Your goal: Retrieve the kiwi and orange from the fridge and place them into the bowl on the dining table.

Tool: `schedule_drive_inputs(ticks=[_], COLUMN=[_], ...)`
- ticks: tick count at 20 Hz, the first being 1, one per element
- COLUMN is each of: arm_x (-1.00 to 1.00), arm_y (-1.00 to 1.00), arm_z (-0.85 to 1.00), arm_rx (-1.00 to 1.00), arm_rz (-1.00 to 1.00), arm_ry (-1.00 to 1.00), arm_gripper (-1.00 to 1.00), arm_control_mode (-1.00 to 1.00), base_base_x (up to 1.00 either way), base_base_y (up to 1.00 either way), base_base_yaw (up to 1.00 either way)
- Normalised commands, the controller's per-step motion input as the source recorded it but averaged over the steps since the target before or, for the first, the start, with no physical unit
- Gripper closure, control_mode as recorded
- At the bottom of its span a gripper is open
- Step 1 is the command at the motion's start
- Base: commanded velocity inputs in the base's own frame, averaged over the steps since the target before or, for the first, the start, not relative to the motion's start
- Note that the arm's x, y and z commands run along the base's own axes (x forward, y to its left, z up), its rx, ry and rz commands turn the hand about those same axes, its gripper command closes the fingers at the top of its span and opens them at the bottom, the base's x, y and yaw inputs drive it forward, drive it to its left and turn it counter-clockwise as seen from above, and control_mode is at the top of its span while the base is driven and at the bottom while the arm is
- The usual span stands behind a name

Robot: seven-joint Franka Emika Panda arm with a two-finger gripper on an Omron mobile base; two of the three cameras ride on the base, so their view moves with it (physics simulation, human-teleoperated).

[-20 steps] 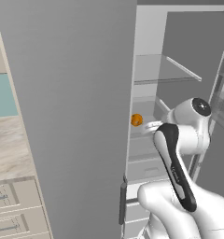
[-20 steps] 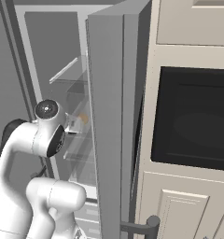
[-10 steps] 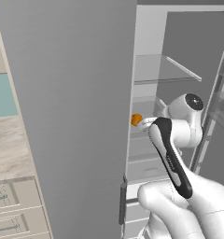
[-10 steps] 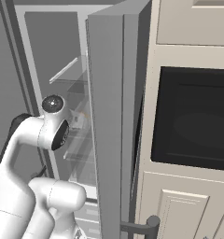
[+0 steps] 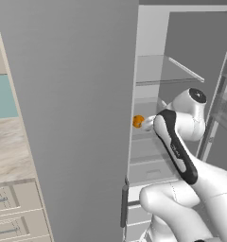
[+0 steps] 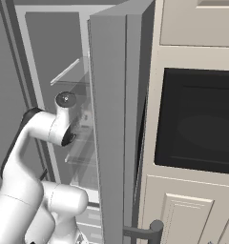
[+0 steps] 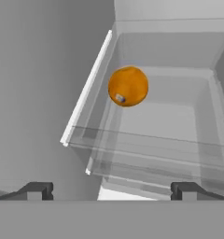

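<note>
Orange [image 7: 128, 86] near shelf edge, fingers [image 7: 37, 190] spread wide

orange [image 7: 128, 86]: smooth, matt | fridge [image 5: 82, 94]: matt grey doors, clear glass shelves

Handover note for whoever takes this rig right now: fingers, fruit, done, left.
Gripper: fingers wide open, empty, pointed into the open fridge.
Orange: on a glass fridge shelf ahead of the fingers, not touched yet; also visible past the arm in the left base view.
Kiwi, bowl, dining table: not in frame here.
Done: fridge door open, arm reaching in.
Left: grasp orange, carry to bowl, then locate and fetch kiwi.
</note>
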Motion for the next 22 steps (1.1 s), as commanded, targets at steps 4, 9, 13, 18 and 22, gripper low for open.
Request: schedule_drive_inputs(ticks=[4,9,13,18,22], arm_x=[0.24,0.27,0.39,0.31,0.24], arm_y=[-0.08,0.00,0.00,0.00,0.00], arm_z=[-0.26,-0.42,-0.30,-0.15,-0.01], arm_rx=[0.00,-0.08,-0.07,-0.05,-0.01], arm_rz=[0.13,0.11,0.08,0.05,0.03], arm_ry=[0.00,-0.05,-0.06,-0.06,0.00], arm_gripper=[-1.00,-1.00,-1.00,-1.00,-1.00], arm_control_mode=[-1.00,-1.00,-1.00,-1.00,-1.00], base_base_x=[0.00,0.00,0.00,0.00,0.00], base_base_y=[0.00,0.00,0.00,0.00,0.00], base_base_yaw=[0.00,0.00,0.00,0.00,0.00])
